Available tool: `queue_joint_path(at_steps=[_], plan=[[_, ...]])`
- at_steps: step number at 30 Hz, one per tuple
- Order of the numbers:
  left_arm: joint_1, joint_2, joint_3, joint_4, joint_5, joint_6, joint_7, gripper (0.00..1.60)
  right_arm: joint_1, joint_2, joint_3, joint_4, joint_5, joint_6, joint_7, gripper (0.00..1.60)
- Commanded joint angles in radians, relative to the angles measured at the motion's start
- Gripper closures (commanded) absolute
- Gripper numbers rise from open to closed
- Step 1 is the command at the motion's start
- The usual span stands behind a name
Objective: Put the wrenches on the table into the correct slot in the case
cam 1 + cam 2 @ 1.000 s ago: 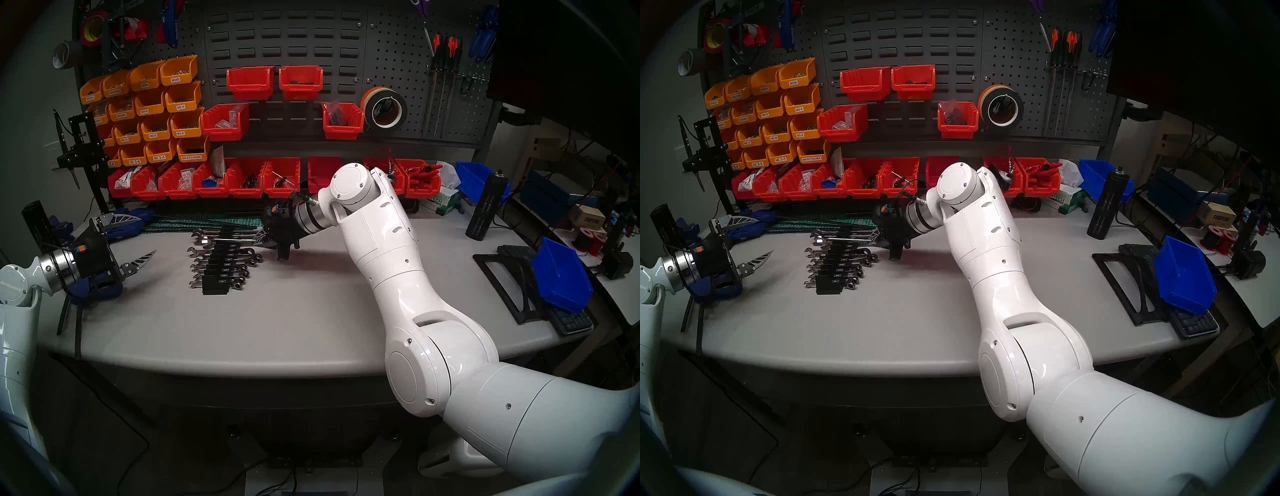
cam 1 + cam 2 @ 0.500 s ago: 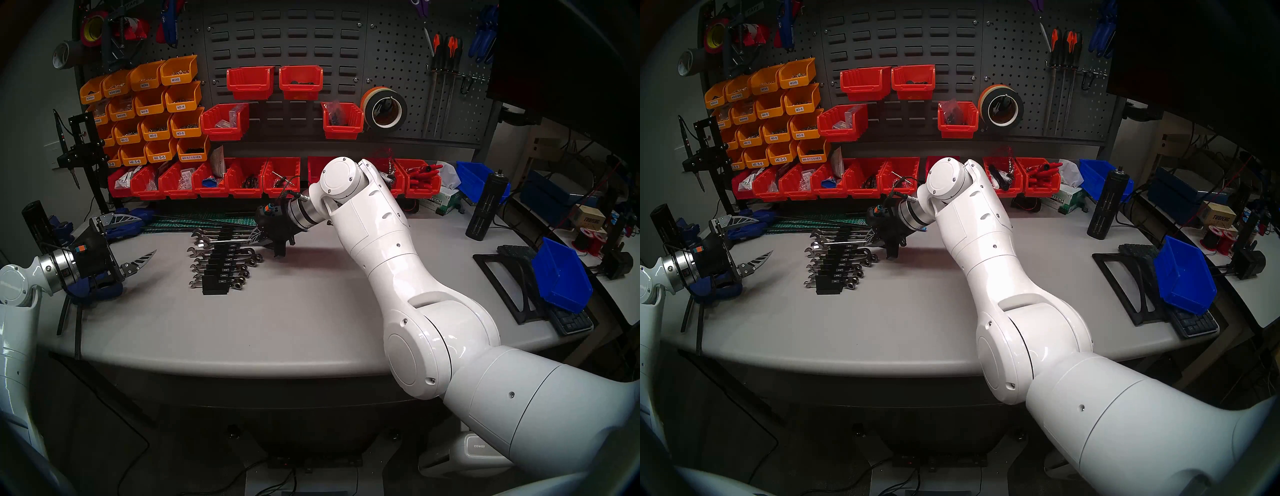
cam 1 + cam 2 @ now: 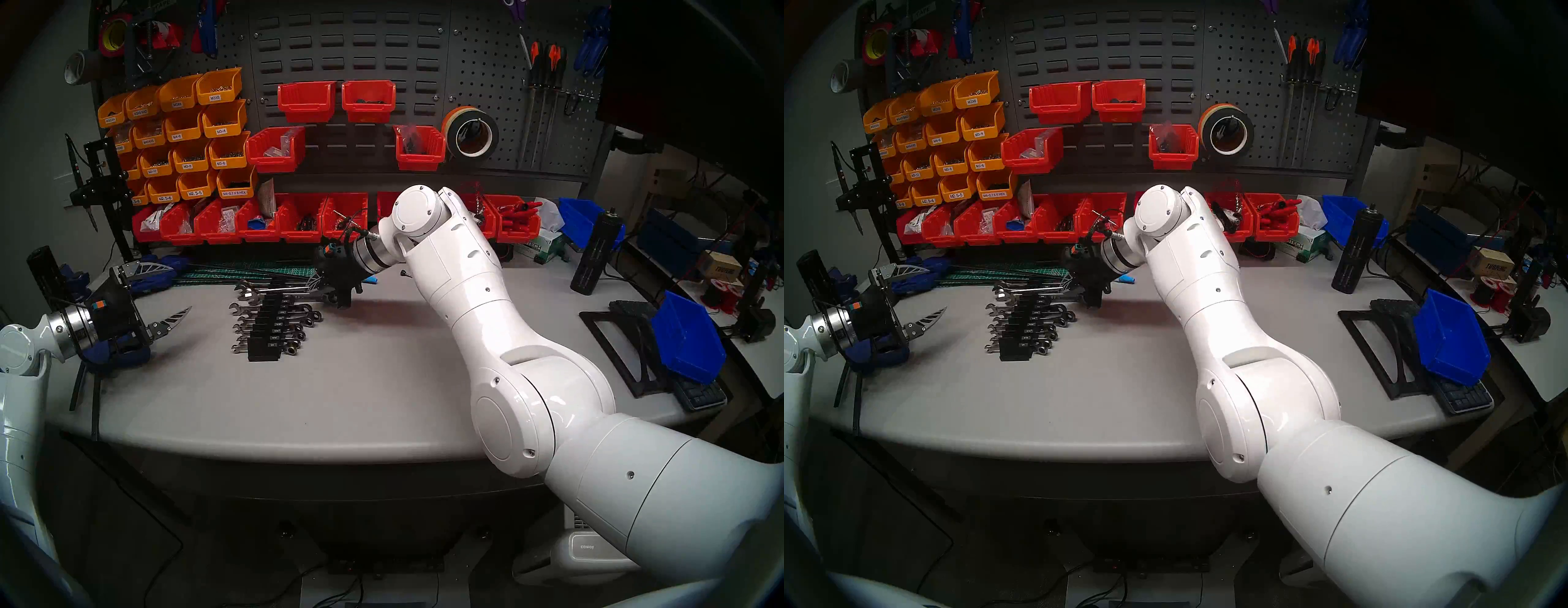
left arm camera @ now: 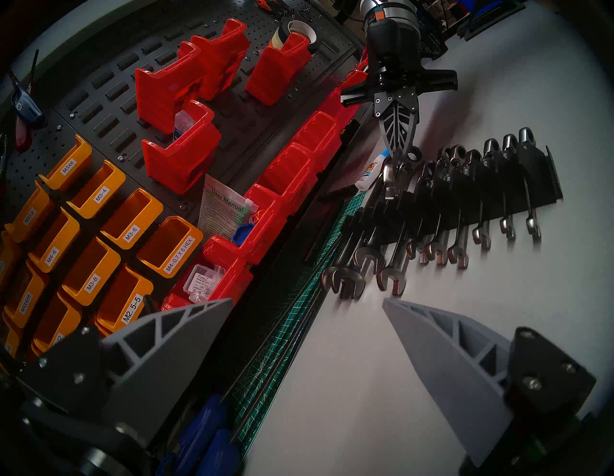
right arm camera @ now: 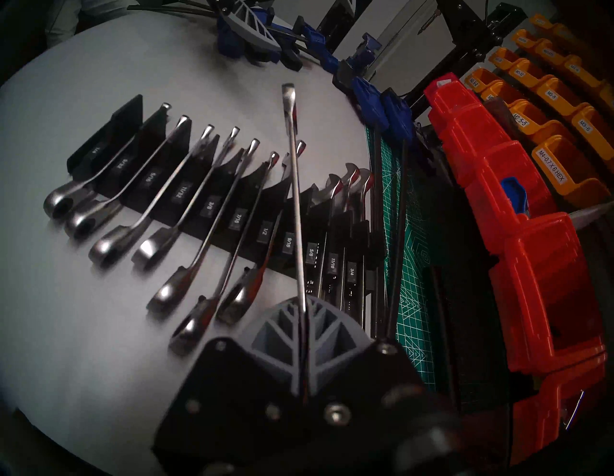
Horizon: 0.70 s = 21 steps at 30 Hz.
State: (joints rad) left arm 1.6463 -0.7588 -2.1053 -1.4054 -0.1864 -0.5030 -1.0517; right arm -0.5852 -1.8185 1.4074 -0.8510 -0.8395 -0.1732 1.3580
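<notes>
Wrench (image 5: 296, 212) carried rearward, over rack (image 5: 212, 212) labels 9/16, 5/8.

Long chrome wrench (image 5: 295, 186) clamped in right gripper (image 5: 305, 335): polished metal, mirror-bright; its ribbed grey fingers (image 5: 275, 332) look matt plastic. Below it, stepped black wrench rack (image 5: 139, 166): matt plastic with small white labels. Grey tabletop (image 3: 339, 395): smooth, dull; red bins (image 5: 531, 266) beside gripper: glossy plastic.

Red bins (image 3: 303, 220) line the pegboard above a green cutting mat (image 3: 271, 269).

Wrench (image 5: 295, 186) above the rack (image 5: 212, 212)
</notes>
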Motion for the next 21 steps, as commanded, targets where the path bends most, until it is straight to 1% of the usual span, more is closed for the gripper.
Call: queue_joint_path(at_steps=[1,8,9,10,11,12,13,14,15,16,17,18,19,20,21], plan=[[-0.021,0.013,-0.018,-0.013,-0.013,0.002,0.006,0.0,0.075,-0.003,-0.006,0.0,-0.001,-0.021,0.013,1.6],[-0.021,0.013,-0.018,-0.013,-0.013,0.002,0.006,0.0,0.094,-0.001,0.003,0.031,0.013,-0.059,0.032,1.6],[-0.021,0.013,-0.018,-0.012,-0.011,0.0,0.007,0.0,0.134,-0.063,-0.012,0.082,-0.013,-0.004,-0.013,1.6],[-0.02,0.013,-0.017,-0.012,-0.009,-0.001,0.007,0.0,0.126,-0.095,-0.022,0.067,-0.016,0.014,-0.031,1.6],[-0.019,0.013,-0.016,-0.011,-0.008,-0.001,0.006,0.0,0.146,-0.112,-0.031,0.082,-0.015,0.016,-0.03,1.6],[-0.019,0.013,-0.015,-0.011,-0.007,-0.001,0.006,0.0,0.136,-0.098,-0.052,0.066,-0.001,0.012,-0.034,1.6],[-0.019,0.013,-0.015,-0.011,-0.007,-0.001,0.006,0.0,0.136,-0.098,-0.052,0.066,-0.001,0.012,-0.034,1.6],[-0.018,0.013,-0.015,-0.011,-0.007,-0.001,0.006,0.0,0.155,-0.113,-0.054,0.087,-0.007,0.015,-0.038,1.6],[-0.018,0.013,-0.014,-0.01,-0.005,-0.002,0.006,0.0,0.167,-0.123,-0.079,0.106,-0.006,0.037,-0.052,1.6],[-0.018,0.013,-0.014,-0.01,-0.005,-0.002,0.006,0.0,0.167,-0.124,-0.085,0.099,0.0,0.038,-0.057,1.6],[-0.018,0.013,-0.014,-0.01,-0.005,-0.002,0.006,0.0,0.167,-0.124,-0.085,0.099,0.0,0.038,-0.057,1.6],[-0.018,0.013,-0.014,-0.01,-0.005,-0.002,0.006,0.0,0.182,-0.144,-0.085,0.119,-0.004,0.049,-0.068,1.6],[-0.018,0.013,-0.014,-0.01,-0.005,-0.002,0.006,0.0,0.177,-0.146,-0.1,0.112,0.002,0.059,-0.081,1.6],[-0.018,0.013,-0.014,-0.01,-0.004,-0.002,0.006,0.0,0.192,-0.164,-0.094,0.129,-0.003,0.069,-0.085,1.6],[-0.018,0.013,-0.014,-0.01,-0.004,-0.002,0.006,0.0,0.192,-0.164,-0.094,0.129,-0.003,0.069,-0.085,1.6]])
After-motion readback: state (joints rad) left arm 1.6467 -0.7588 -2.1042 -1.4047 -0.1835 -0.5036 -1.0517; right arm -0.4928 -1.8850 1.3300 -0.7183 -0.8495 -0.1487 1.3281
